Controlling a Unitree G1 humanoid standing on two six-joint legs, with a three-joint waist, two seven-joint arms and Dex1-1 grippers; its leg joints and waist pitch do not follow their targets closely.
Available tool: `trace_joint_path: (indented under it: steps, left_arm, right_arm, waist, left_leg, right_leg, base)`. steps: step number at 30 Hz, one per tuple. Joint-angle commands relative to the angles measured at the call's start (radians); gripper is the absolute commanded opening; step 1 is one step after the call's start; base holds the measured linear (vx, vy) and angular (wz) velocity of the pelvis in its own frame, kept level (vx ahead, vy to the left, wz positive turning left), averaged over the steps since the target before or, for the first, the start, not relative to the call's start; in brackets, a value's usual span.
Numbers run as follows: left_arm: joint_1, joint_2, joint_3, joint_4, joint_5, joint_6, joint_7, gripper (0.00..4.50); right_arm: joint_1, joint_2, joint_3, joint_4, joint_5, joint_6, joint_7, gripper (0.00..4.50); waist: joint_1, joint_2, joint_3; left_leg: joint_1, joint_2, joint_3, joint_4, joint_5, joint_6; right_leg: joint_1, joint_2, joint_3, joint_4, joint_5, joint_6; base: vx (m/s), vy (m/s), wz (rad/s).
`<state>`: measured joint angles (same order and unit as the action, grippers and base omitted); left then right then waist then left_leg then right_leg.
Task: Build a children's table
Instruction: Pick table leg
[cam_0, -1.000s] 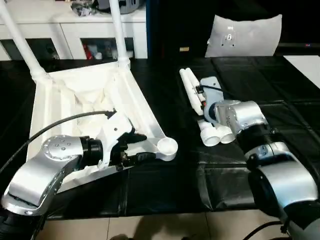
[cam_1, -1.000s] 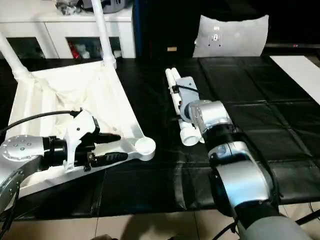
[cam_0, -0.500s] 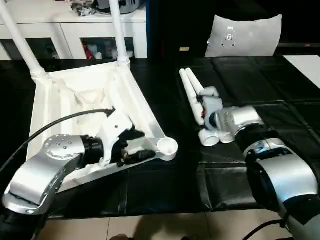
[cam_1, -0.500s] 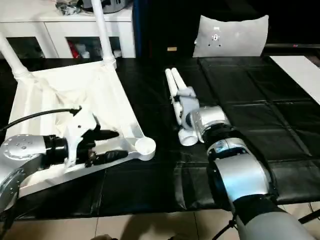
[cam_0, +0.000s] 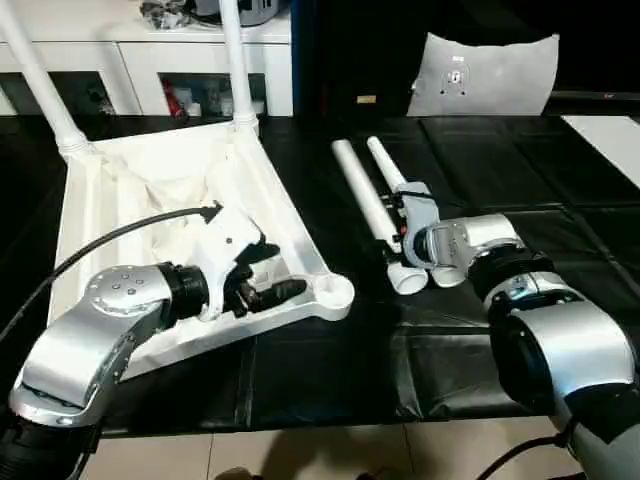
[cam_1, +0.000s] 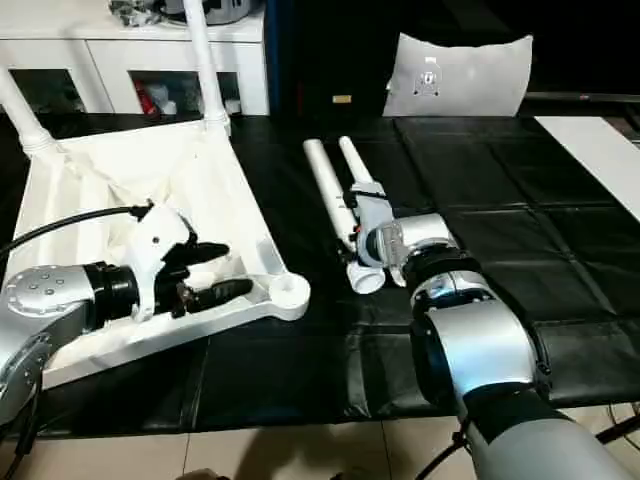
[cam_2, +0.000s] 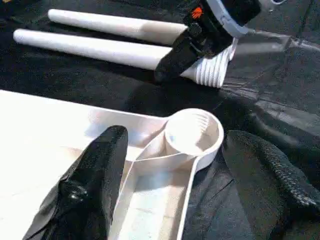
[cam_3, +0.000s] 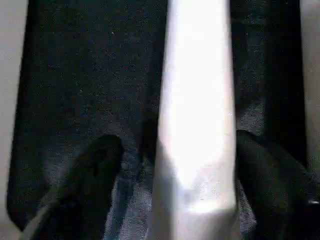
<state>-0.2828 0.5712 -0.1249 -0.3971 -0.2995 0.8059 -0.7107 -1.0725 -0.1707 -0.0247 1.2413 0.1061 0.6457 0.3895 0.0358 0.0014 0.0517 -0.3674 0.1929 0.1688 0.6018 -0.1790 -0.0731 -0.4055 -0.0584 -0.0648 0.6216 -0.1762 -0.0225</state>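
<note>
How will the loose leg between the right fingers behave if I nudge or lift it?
The leg is round and tapered, lying on smooth black sheeting, so it will probably roll in an arc. It looks like stiff, hollow plastic, likely light. Gripped near its threaded end, the long shaft may droop.

Home-like room: white glass-door cabinet (cam_0: 150, 70), cushion (cam_0: 485, 75), tiled floor (cam_0: 330, 455).

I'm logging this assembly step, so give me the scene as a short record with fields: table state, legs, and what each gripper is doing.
table top: upside down on the black mat, ribbed underside up
fitted legs: two, standing in the far corner sockets
loose legs: two, lying side by side on the mat
empty socket: near corner
left gripper: open, astride the top's rim near that socket
right gripper: open, straddling one loose leg
</note>
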Motion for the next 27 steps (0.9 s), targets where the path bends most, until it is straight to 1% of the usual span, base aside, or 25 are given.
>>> trace_joint_path:
  steps: [1,2,3,4,6,8,9,10,12,13,14,15,16,17,19,20,21,22,23,24,25,26,27]
  left_arm:
    - [0.006,0.006,0.01,-0.012,0.004,-0.005,0.01,3.37]
    - [0.006,0.003,0.015,-0.016,-0.002,-0.002,0.011,3.37]
    - [0.006,0.002,0.018,-0.018,-0.006,-0.001,0.013,3.37]
    - [0.005,0.001,0.019,-0.018,-0.008,-0.001,0.014,3.37]
    - [0.006,0.002,0.016,-0.02,-0.003,-0.005,0.022,3.37]
    - [0.007,0.007,0.012,-0.023,0.006,-0.007,0.029,3.37]
    - [0.007,0.005,0.012,-0.022,0.007,-0.007,0.031,3.37]
    - [0.01,-0.001,0.013,-0.018,0.01,-0.015,0.037,3.37]
    - [0.012,-0.003,0.012,-0.012,0.011,-0.02,0.04,3.37]
    - [0.012,-0.004,0.012,-0.009,0.012,-0.02,0.042,3.37]
    - [0.012,-0.005,0.012,-0.008,0.012,-0.021,0.043,3.37]
    - [0.012,-0.009,0.016,-0.003,0.012,-0.02,0.048,3.37]
    - [0.01,-0.013,0.019,0.004,0.014,-0.023,0.056,3.37]
    - [0.006,-0.018,0.022,0.014,0.017,-0.028,0.065,3.37]
    - [-0.004,-0.027,0.026,0.033,0.026,-0.031,0.084,3.37]
    - [-0.011,-0.033,0.029,0.042,0.028,-0.031,0.092,3.37]
    - [-0.016,-0.036,0.03,0.048,0.029,-0.033,0.097,3.37]
    - [-0.019,-0.039,0.032,0.052,0.03,-0.033,0.102,3.37]
    - [-0.029,-0.052,0.043,0.066,0.033,-0.035,0.124,3.37]
    - [-0.034,-0.061,0.051,0.074,0.032,-0.036,0.136,3.37]
    - [-0.036,-0.065,0.053,0.077,0.032,-0.036,0.141,3.37]
    - [-0.042,-0.078,0.065,0.088,0.033,-0.038,0.16,3.37]
    - [-0.046,-0.086,0.07,0.097,0.036,-0.037,0.174,3.37]
  right_arm:
    - [0.007,-0.006,-0.027,0.032,0.025,0.009,0.011,3.3]
    - [0.005,-0.013,-0.047,0.033,0.043,0.011,0.011,3.25]
    - [0.003,-0.015,-0.056,0.035,0.049,0.012,0.014,3.25]
    - [0.001,-0.017,-0.06,0.037,0.051,0.012,0.017,3.19]
    - [-0.002,-0.018,-0.082,0.037,0.061,0.011,0.019,2.95]
    - [-0.003,-0.019,-0.089,0.035,0.063,0.013,0.026,2.87]
    - [-0.001,-0.021,-0.092,0.034,0.065,0.008,0.028,2.75]
    - [0.002,-0.023,-0.125,0.033,0.088,0.006,0.019,2.63]
    - [0.007,-0.022,-0.155,0.03,0.111,-0.012,0.018,2.45]
    - [0.01,-0.021,-0.169,0.027,0.123,-0.02,0.018,2.4]
    - [0.011,-0.021,-0.171,0.025,0.125,-0.022,0.018,2.18]
    - [0.015,-0.019,-0.172,0.019,0.127,-0.037,0.022,2.07]
    - [0.021,-0.017,-0.181,0.009,0.135,-0.063,0.035,2.0]
    - [0.025,-0.018,-0.182,-0.001,0.137,-0.073,0.048,2.0]
    - [0.033,-0.02,-0.194,-0.028,0.147,-0.096,0.07,1.74]
    - [0.039,-0.023,-0.202,-0.047,0.158,-0.104,0.093,1.63]
    - [0.043,-0.024,-0.209,-0.059,0.164,-0.108,0.109,1.56]
    - [0.045,-0.026,-0.212,-0.067,0.168,-0.103,0.111,1.49]
    - [0.057,-0.03,-0.225,-0.104,0.185,-0.081,0.129,1.43]
    - [0.066,-0.031,-0.231,-0.13,0.196,-0.071,0.137,1.29]
    - [0.069,-0.032,-0.234,-0.138,0.2,-0.067,0.14,1.29]
    - [0.088,-0.031,-0.244,-0.185,0.221,-0.051,0.143,1.15]
    - [0.111,-0.027,-0.256,-0.232,0.246,-0.024,0.152,1.05]
  waist:
    - [0.003,0.003,-0.059]
    - [0.003,0.004,-0.059]
    - [0.003,0.005,-0.059]
    - [0.003,0.005,-0.059]
    - [0.003,0.004,-0.059]
    - [0.003,0.004,-0.06]
    - [0.003,0.004,-0.06]
    - [0.003,0.002,-0.061]
    - [0.003,0.002,-0.061]
    - [0.002,-0.004,-0.061]
    - [0.003,0.0,-0.061]
    - [0.002,0.003,-0.061]
    - [0.001,0.001,-0.061]
    - [0.001,0.003,-0.061]
    - [0.001,0.002,-0.062]
    - [0.001,-0.001,-0.061]
    - [0.001,-0.001,-0.061]
    - [0.002,-0.001,-0.062]
    - [0.002,0.001,-0.061]
    - [0.002,-0.001,-0.063]
    - [0.003,0.002,-0.062]
    - [0.003,0.002,-0.064]
    - [0.005,0.004,-0.062]
  left_leg:
    - [0.008,0.025,-0.007,-0.064,-0.272,-0.033]
    - [0.009,0.025,-0.007,-0.064,-0.275,-0.034]
    - [0.01,0.025,-0.007,-0.064,-0.277,-0.035]
    - [0.01,0.025,-0.007,-0.064,-0.281,-0.035]
    - [0.008,0.025,-0.008,-0.064,-0.277,-0.034]
    - [0.007,0.024,-0.007,-0.063,-0.272,-0.032]
    - [0.007,0.024,-0.007,-0.063,-0.269,-0.031]
    - [0.007,0.024,-0.006,-0.062,-0.26,-0.028]
    - [0.006,0.024,-0.006,-0.062,-0.255,-0.027]
    - [0.006,0.025,-0.004,-0.062,-0.255,-0.025]
    - [0.007,0.025,-0.006,-0.062,-0.252,-0.025]
    - [0.007,0.025,-0.005,-0.061,-0.251,-0.025]
    - [0.006,0.025,-0.004,-0.061,-0.25,-0.024]
    - [0.006,0.024,-0.004,-0.061,-0.255,-0.022]
    - [0.005,0.025,-0.004,-0.061,-0.248,-0.019]
    - [0.005,0.024,-0.004,-0.061,-0.249,-0.017]
    - [0.005,0.024,-0.004,-0.061,-0.25,-0.014]
    - [0.005,0.024,-0.004,-0.06,-0.243,-0.011]
    - [0.005,0.023,-0.004,-0.061,-0.242,-0.009]
    - [0.006,0.024,-0.004,-0.06,-0.234,-0.008]
    - [0.005,0.023,-0.004,-0.061,-0.232,-0.007]
    - [0.006,0.025,-0.005,-0.06,-0.227,-0.008]
    - [0.006,0.023,-0.003,-0.061,-0.226,-0.004]
  right_leg:
    - [0.043,-0.068,0.044,-0.075,-0.329,-0.178]
    - [0.041,-0.067,0.044,-0.075,-0.332,-0.178]
    - [0.041,-0.068,0.044,-0.076,-0.333,-0.179]
    - [0.041,-0.067,0.043,-0.077,-0.334,-0.18]
    - [0.042,-0.067,0.043,-0.075,-0.328,-0.182]
    - [0.043,-0.067,0.043,-0.075,-0.323,-0.184]
    - [0.043,-0.067,0.043,-0.075,-0.322,-0.184]
    - [0.043,-0.068,0.044,-0.075,-0.316,-0.185]
    - [0.044,-0.068,0.043,-0.074,-0.312,-0.186]
    - [0.043,-0.067,0.043,-0.075,-0.314,-0.184]
    - [0.043,-0.068,0.043,-0.073,-0.316,-0.184]
    - [0.042,-0.067,0.043,-0.073,-0.312,-0.185]
    - [0.043,-0.067,0.043,-0.075,-0.31,-0.186]
    - [0.042,-0.066,0.042,-0.076,-0.311,-0.186]
    - [0.044,-0.066,0.042,-0.075,-0.306,-0.188]
    - [0.044,-0.065,0.042,-0.075,-0.311,-0.184]
    - [0.045,-0.065,0.042,-0.076,-0.314,-0.18]
    - [0.045,-0.066,0.043,-0.076,-0.313,-0.18]
    - [0.045,-0.064,0.042,-0.077,-0.312,-0.182]
    - [0.046,-0.064,0.041,-0.076,-0.301,-0.185]
    - [0.047,-0.063,0.041,-0.077,-0.298,-0.184]
    - [0.047,-0.064,0.041,-0.074,-0.289,-0.188]
    - [0.047,-0.061,0.042,-0.078,-0.285,-0.184]
  base:
    - [0.0,0.0,0.0]
    - [0.0,0.0,0.0]
    - [0.0,0.0,0.0]
    - [0.0,0.0,0.0]
    - [0.0,0.0,0.0]
    - [0.0,0.0,0.0]
    - [0.0,0.0,0.0]
    - [0.0,0.0,0.0]
    - [0.0,0.0,0.0]
    - [0.0,0.0,0.0]
    - [0.0,0.0,0.0]
    - [0.0,0.0,0.0]
    - [0.0,0.0,0.0]
    - [0.0,0.0,0.0]
    - [0.0,0.0,0.0]
    - [0.0,0.0,0.0]
    - [0.0,0.0,0.0]
    - [0.0,0.0,0.0]
    - [0.0,0.0,0.0]
    - [0.0,0.0,0.0]
    - [0.0,0.0,0.0]
    - [0.0,0.0,0.0]
    - [0.0,0.0,0.0]
